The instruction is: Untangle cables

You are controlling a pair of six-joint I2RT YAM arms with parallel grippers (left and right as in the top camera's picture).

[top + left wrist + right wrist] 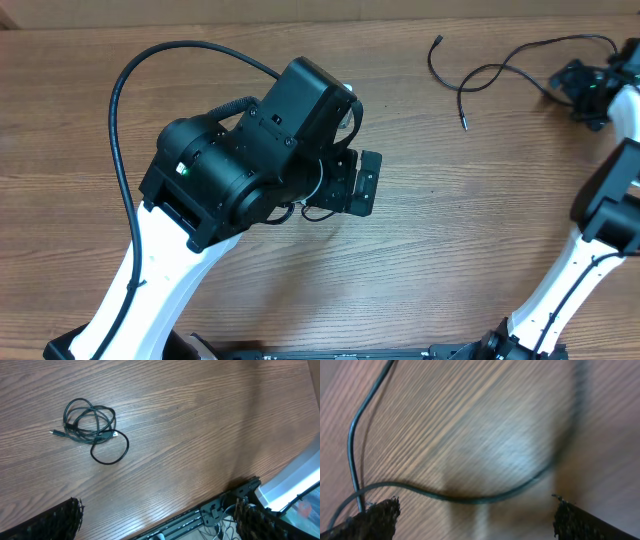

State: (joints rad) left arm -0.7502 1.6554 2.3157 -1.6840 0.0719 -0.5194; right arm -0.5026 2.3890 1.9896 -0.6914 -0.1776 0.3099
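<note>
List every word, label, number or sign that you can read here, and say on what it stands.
None: no text can be read in any view.
The left arm shows only a green light, no lettering.
The coiled cables, the loose cable and the table bear no writing.

Overhead: lighting evenly, brightly.
Left wrist: glare sheening across the surface [200,405].
Right wrist: cable [470,500] blurring, wood grain smearing.
</note>
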